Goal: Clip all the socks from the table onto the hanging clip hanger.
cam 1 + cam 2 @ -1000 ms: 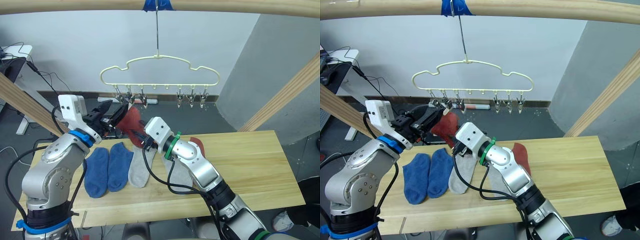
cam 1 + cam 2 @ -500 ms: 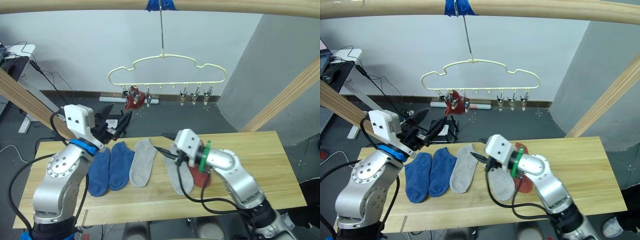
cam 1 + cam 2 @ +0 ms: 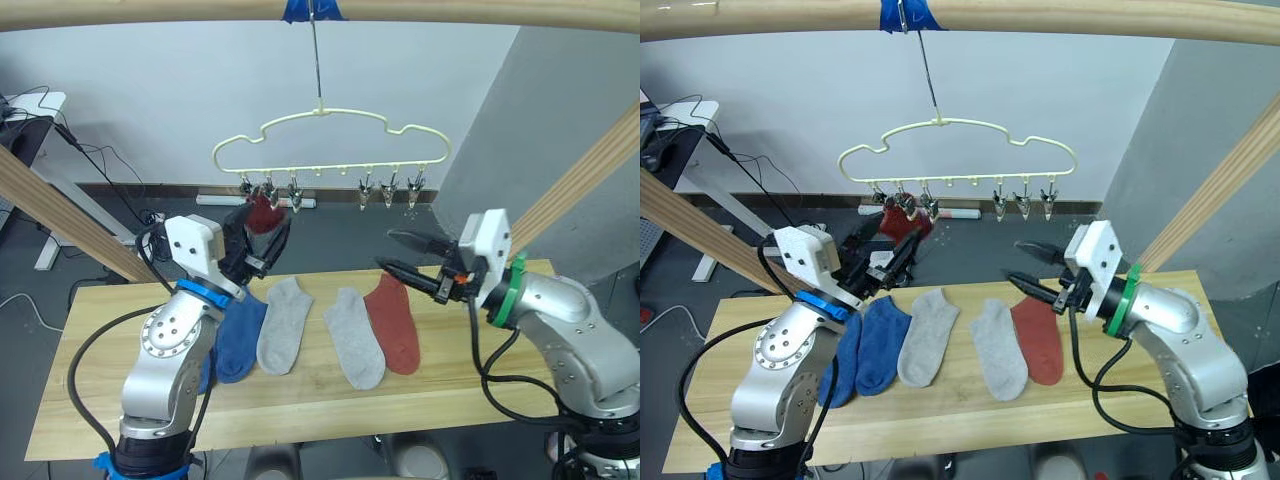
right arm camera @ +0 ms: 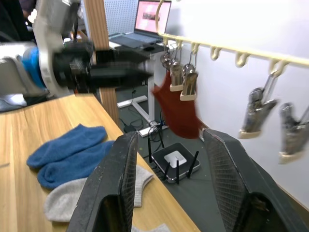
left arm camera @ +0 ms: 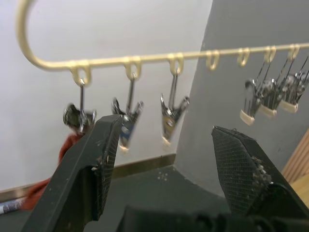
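The pale-yellow clip hanger [image 3: 330,140] hangs over the table's far edge, and one rust red sock [image 3: 262,212] is clipped near its left end. On the table [image 3: 500,370] lie two blue socks [image 3: 878,342], two light grey socks [image 3: 283,325] [image 3: 353,338] and a rust red sock [image 3: 393,320]. My left gripper [image 3: 262,245] is open just below the hung sock, with the silver clips [image 5: 171,113] ahead of its fingers. Over the red sock on the table my right gripper [image 3: 388,250] hovers, open and holding nothing.
A round wooden pole with blue tape [image 3: 316,8] carries the hanger's hook. Slanted wooden poles stand at the left [image 3: 60,215] and right [image 3: 580,180]. Several free clips [image 3: 390,190] hang on the hanger's right half. The table's right part is bare wood.
Both grippers let go of the red sock, which now hangs clipped. My right arm swung back to the right above the table. The left gripper drew back slightly and stays near the hanger.
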Controlling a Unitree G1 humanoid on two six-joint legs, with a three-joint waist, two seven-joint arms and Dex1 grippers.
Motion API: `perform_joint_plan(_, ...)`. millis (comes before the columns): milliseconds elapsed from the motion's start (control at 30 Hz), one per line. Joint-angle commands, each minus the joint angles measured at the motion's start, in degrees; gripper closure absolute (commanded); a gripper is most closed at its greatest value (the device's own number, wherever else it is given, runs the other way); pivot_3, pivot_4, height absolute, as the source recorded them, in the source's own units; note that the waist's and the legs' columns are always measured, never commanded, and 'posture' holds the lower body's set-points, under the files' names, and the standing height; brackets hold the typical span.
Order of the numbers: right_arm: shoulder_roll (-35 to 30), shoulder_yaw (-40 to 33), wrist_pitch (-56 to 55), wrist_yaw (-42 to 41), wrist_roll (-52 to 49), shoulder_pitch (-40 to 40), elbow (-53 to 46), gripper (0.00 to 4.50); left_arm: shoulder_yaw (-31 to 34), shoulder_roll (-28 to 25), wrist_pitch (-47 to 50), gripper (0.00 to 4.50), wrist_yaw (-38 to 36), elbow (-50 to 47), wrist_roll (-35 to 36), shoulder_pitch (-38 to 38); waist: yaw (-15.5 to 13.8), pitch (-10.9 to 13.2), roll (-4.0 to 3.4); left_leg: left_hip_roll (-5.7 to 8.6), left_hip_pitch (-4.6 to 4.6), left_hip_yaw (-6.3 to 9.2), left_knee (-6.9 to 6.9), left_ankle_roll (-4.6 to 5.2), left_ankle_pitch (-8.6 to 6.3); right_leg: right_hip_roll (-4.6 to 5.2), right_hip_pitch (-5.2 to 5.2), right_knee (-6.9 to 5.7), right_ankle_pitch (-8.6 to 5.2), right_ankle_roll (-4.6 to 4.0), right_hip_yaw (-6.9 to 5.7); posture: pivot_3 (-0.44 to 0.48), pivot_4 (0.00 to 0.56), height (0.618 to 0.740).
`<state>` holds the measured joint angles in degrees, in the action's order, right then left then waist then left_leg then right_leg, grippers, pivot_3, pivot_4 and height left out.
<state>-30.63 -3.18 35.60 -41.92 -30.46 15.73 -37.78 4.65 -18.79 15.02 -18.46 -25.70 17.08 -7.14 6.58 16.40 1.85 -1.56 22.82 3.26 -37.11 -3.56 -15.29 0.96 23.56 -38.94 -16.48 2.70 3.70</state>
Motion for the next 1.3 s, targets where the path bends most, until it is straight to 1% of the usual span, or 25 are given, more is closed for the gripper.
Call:
perform_joint_plan(33,-0.82,-2.29,1.79,1.83,-4.12,1.48,-3.81,2.34,-0.33,0.92,-2.12,1.24,0.57,-0.27,-1.08,-1.31,0.03,0.0,0.0,0.0,0.0,0.0,0.0,0.0,0.0,0.0,0.0,0.0,0.0,0.0,0.0,-0.237,0.296,0.74)
perform_joint_plan(300,-3.22,-1.67,1.2,3.11,-3.84,0.49,-3.82,2.34,-1.06,1.88,-4.04,1.24,0.27,0.55,-2.29,-1.43,0.03,0.0,0.0,0.0,0.0,-0.02,-0.01,0.0,0.0,0.0,0.0,0.01,0.0,0.0,0.01,-0.244,0.297,0.74)
perform_joint_plan(600,-3.79,-1.39,1.14,3.97,-4.03,0.57,-3.77,2.34,-1.29,5.22,-4.45,1.24,5.09,4.08,-6.03,-5.04,0.09,0.01,0.02,0.0,0.0,-0.01,-0.07,0.0,0.0,-0.02,-0.02,0.0,0.0,0.01,-0.01,-0.252,0.304,0.74)
perform_joint_plan(667,-3.78,-1.47,1.37,4.2,-4.31,0.56,-3.8,2.34,-0.51,6.02,-3.77,1.24,5.96,4.99,-5.66,-5.86,0.08,0.01,0.02,0.0,0.0,-0.02,-0.07,0.0,0.0,-0.02,-0.02,0.0,0.0,0.01,0.0,-0.252,0.304,0.74)
perform_joint_plan(800,-3.88,-1.39,1.54,4.63,-4.45,0.26,-4.14,2.34,-0.14,5.83,-4.86,1.24,5.75,4.98,-5.81,-5.7,0.22,0.01,0.02,-0.01,0.0,-0.02,-0.07,0.0,0.0,-0.03,-0.02,0.0,0.0,0.01,0.0,-0.258,0.305,0.74)
perform_joint_plan(900,-3.94,-1.09,1.45,4.81,-4.42,0.08,-4.24,2.29,-0.23,5.87,-5.03,1.8,5.75,4.41,-6.15,-5.06,0.27,0.01,0.02,-0.01,0.0,-0.02,-0.06,0.0,0.0,-0.03,-0.02,0.0,0.0,0.01,0.0,-0.257,0.305,0.74)
perform_joint_plan(1100,-3.76,-0.75,1.27,5.19,-4.28,0.13,-4.07,2.29,-0.35,6.18,-3.62,1.8,6.16,4.36,-5.96,-5.02,0.52,0.01,0.02,-0.01,0.0,-0.02,-0.07,0.0,0.0,-0.03,-0.03,0.0,0.0,0.01,0.0,-0.255,0.306,0.74)
perform_joint_plan(1300,-3.85,-0.69,1.2,5.25,-4.28,0.08,-3.93,2.29,0.11,5.93,-2.9,1.8,6.25,5.48,-6.01,-6.52,0.63,0.02,0.02,-0.01,0.01,-0.01,-0.07,0.0,0.0,-0.03,-0.03,0.0,0.0,0.01,-0.01,-0.255,0.306,0.74)
